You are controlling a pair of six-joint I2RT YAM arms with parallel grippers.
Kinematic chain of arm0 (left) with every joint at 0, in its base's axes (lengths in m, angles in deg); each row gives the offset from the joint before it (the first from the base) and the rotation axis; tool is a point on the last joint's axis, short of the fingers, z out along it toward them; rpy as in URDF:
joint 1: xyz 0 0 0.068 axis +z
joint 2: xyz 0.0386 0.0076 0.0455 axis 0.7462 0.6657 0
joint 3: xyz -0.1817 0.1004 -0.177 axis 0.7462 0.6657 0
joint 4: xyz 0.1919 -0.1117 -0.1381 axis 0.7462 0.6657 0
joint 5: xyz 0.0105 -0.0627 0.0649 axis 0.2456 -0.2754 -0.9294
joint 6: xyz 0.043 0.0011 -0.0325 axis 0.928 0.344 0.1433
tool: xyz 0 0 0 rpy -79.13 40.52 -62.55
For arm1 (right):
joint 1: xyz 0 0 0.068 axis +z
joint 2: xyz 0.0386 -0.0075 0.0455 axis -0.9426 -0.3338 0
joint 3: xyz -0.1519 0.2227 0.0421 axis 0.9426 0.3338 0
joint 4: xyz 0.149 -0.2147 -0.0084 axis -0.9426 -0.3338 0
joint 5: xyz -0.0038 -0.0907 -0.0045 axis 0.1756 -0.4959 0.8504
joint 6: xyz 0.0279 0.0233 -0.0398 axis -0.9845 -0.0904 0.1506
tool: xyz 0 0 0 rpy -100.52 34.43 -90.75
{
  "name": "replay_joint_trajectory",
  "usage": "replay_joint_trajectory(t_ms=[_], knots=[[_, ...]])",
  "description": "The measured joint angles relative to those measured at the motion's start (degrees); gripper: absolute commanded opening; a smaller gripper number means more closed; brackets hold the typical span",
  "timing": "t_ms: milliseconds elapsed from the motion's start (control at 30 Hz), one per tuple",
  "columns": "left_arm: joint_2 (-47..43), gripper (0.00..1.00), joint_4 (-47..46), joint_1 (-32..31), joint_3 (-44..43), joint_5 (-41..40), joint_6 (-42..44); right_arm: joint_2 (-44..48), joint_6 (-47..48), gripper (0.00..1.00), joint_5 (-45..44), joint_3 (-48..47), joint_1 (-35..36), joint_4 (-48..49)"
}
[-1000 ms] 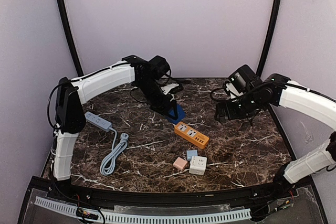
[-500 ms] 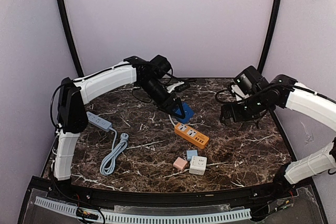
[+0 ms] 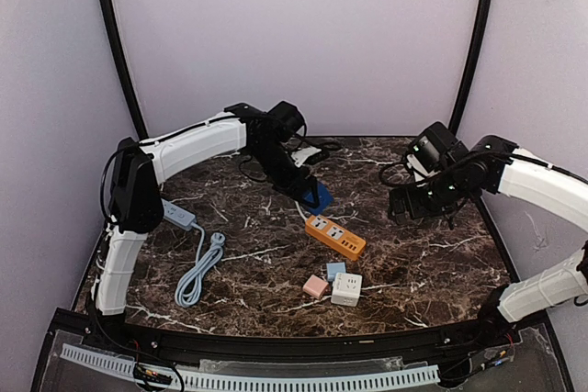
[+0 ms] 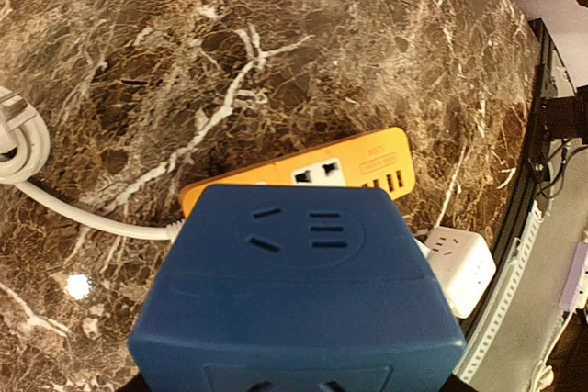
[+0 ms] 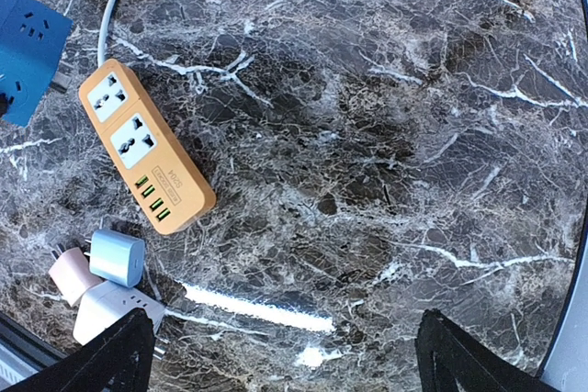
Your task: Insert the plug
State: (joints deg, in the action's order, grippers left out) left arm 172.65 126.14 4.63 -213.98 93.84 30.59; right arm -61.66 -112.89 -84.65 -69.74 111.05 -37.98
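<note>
Left gripper clamped on the blue plastic cube adapter, raised mid-worktop towards the far edge of the dark marble worktop; right gripper spread wide and empty.
The adapter looks light, rigid and smooth-sided, so it may twist in a loose grip; best held on two opposite flat faces, pins free; the orange two-socket power strip just beside it may slide under a push; the left wrist view shows the adapter's socket face but hides the fingers; the right wrist and top external views show both strip sockets unobstructed.
</note>
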Motion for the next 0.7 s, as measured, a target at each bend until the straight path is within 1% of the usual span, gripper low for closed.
replay_joint_trajectory(t_ms=[133, 300, 700], knots=[[1.0, 0.01, 0.0, -0.1, -1.1, -3.6, -0.5, 0.1, 0.0, 0.98, -0.3, 0.0, 0.0, 0.0], [2.8, 0.01, 0.0, -0.9, -2.7, -5.7, -0.9, 0.1, 0.0, 0.99, -0.3, 0.0, 0.0, 0.0], [4.9, 0.01, 1.1, -2.9, -2.8, -10.7, -3.2, 0.1, -0.2, 0.99, -0.6, 0.3, 0.0, 0.0]])
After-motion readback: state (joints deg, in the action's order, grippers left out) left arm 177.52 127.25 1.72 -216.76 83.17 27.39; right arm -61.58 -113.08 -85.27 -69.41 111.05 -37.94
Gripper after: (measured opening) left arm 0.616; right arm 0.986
